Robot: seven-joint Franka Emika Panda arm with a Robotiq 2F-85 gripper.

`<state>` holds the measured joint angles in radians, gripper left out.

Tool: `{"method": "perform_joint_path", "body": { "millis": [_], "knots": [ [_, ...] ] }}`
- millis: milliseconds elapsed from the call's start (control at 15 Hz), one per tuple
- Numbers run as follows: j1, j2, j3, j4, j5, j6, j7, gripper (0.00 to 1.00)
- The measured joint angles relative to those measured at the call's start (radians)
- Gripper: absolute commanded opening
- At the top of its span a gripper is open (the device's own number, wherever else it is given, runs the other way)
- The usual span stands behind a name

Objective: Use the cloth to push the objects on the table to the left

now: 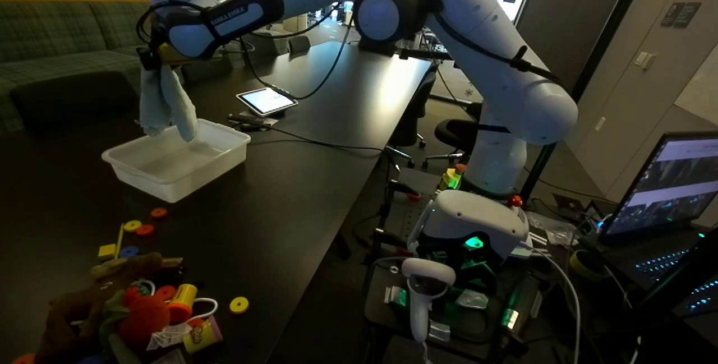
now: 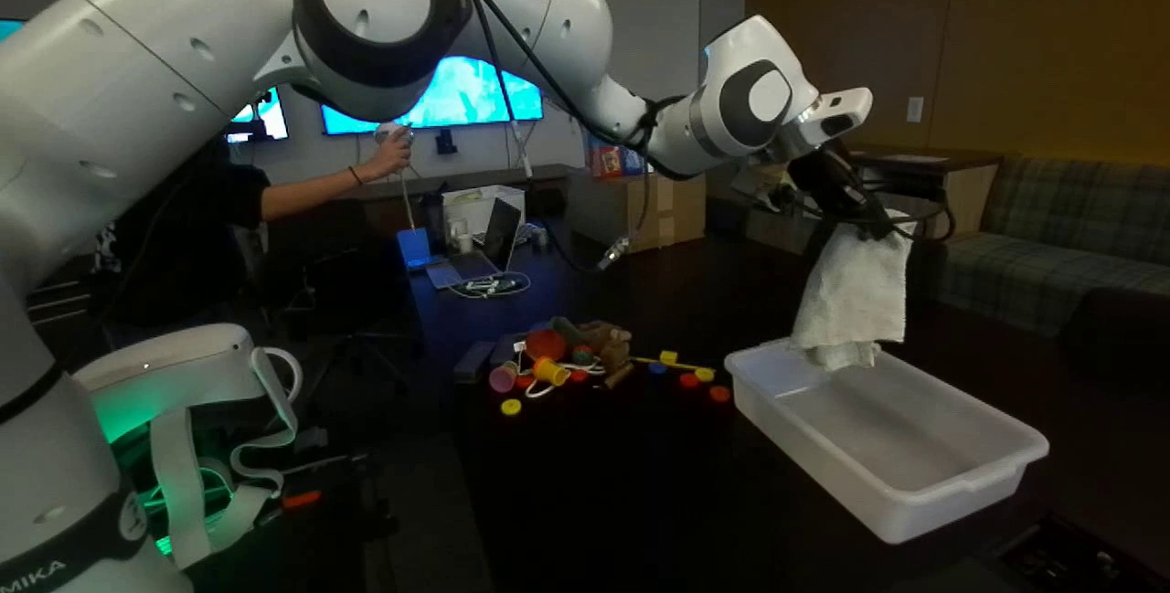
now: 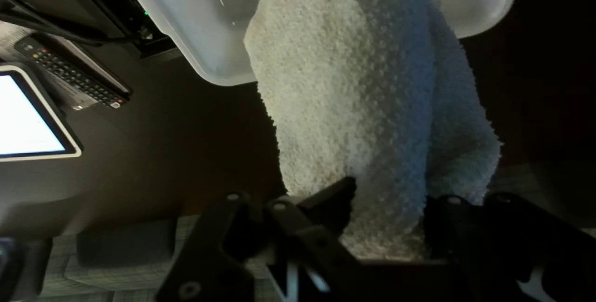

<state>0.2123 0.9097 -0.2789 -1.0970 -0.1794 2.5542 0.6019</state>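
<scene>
A pale terry cloth (image 1: 152,100) hangs from my gripper (image 1: 156,64) above the back part of a white bin, in both exterior views. The cloth (image 2: 855,287) also fills the middle of the wrist view (image 3: 344,69). My gripper (image 3: 390,195) is shut on the cloth, which is bunched between the fingers. Toys lie in a pile on the dark table: a round red-orange toy (image 1: 143,319), a brown plush (image 1: 101,291), a yellow cup (image 1: 184,299) and a Play-Doh tub (image 1: 203,336). Small red, yellow and blue discs lie around, including a yellow disc (image 1: 239,305). The pile is out of the wrist view.
The white bin (image 2: 891,502) stands on the table below the cloth, beside the discs. A tablet (image 1: 266,100), a remote (image 3: 74,71) and cables lie farther along the table. A laptop (image 2: 484,250) and a cardboard box (image 2: 667,209) are at the far end.
</scene>
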Motion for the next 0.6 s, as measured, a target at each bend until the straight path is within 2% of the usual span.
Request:
{"method": "perform_joint_path", "body": {
  "millis": [267,467,600],
  "knots": [
    [-0.056,0.115,0.0,0.162,0.0,-0.105,-0.003,0.76],
    [-0.085,0.145,0.004,0.237,0.0,-0.154,-0.027,0.95],
    [-0.099,0.126,0.023,0.239,0.004,-0.168,-0.077,1.0]
  ]
}}
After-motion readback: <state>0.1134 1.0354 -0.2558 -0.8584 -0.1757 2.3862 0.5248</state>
